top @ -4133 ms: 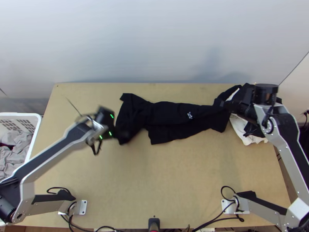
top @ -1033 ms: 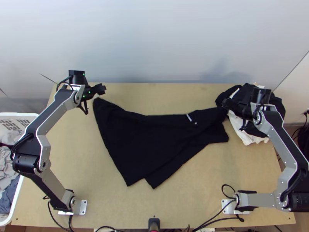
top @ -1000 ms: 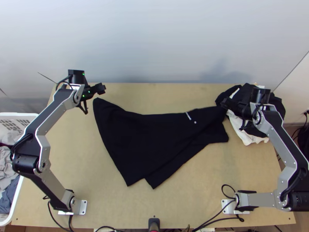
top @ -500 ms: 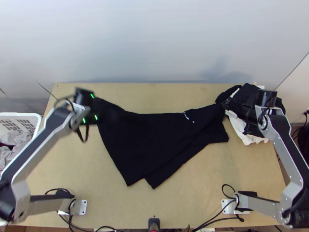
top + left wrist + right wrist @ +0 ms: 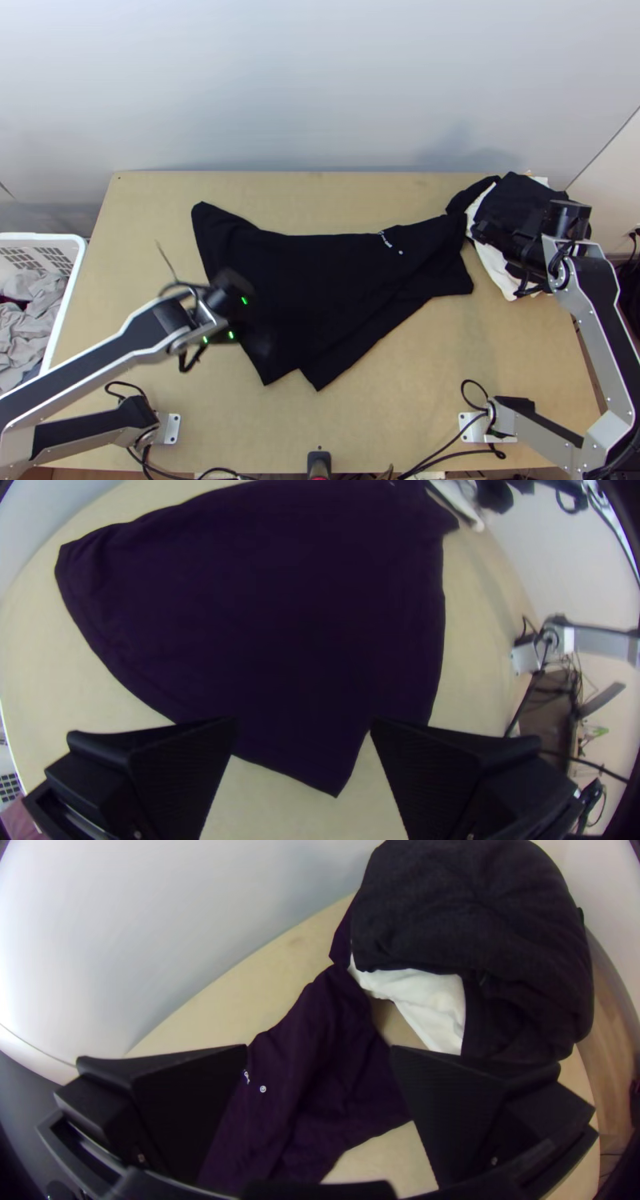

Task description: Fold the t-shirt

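Observation:
The black t-shirt (image 5: 320,280) lies spread askew, wide at the left and narrowing in creased layers at the right, with small white print near its far edge. My left gripper (image 5: 254,330) is over its left part in the top view. Open fingers straddle the near corner of the shirt (image 5: 280,613) in the left wrist view, where the left gripper (image 5: 305,723) holds nothing. My right gripper (image 5: 482,232) is at the pile beside the shirt's right end. In the right wrist view the right gripper (image 5: 320,1050) stands open above the shirt (image 5: 313,1067), nothing between its fingers.
A pile of dark cloth (image 5: 524,196) and white cloth (image 5: 494,268) sits at the table's far right, touching the shirt's right end. A white basket (image 5: 70,282) with grey laundry stands left of the table. Bare wood (image 5: 384,416) shows nearer the arms' bases.
The shirt's left part, bunched in a strip earlier, has spread out toward the near edge. My left gripper has come from the far left corner toward the near side; my right has shifted slightly right.

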Robot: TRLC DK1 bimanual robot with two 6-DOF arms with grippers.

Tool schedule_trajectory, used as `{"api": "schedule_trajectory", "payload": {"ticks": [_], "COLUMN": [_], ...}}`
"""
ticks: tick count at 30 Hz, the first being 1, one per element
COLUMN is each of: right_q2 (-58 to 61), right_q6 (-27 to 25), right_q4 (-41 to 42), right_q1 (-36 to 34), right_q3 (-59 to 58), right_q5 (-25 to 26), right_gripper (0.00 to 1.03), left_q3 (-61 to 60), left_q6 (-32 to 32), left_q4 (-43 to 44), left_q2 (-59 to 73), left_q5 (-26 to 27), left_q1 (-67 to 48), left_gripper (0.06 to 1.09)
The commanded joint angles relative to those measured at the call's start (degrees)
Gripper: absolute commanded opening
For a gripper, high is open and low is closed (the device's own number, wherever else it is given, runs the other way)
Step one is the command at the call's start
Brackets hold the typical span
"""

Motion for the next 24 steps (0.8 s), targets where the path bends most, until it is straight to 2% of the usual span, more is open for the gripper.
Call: {"api": "schedule_trajectory", "payload": {"ticks": [1,15,24], "right_q2": [-1.4,-1.1,-0.3], "right_q6": [-0.6,-1.5,-1.8], "right_q4": [-1.1,-1.0,-0.9], "right_q1": [-1.3,-2.9,-3.0], "right_q3": [-0.9,-2.9,-2.8], "right_q5": [0.2,0.9,0.9], "right_gripper": [0.99,0.99,0.99], "left_q3": [-4.6,-4.9,-8.3], "left_q6": [0.9,-0.3,-0.7], "left_q4": [0.0,0.1,7.1], "left_q2": [0.9,8.3,11.2], "left_q5": [-1.5,-1.0,-1.7], "left_q1": [-11.5,-20.1,-18.4], "left_gripper": [1.02,1.02,0.97]}}
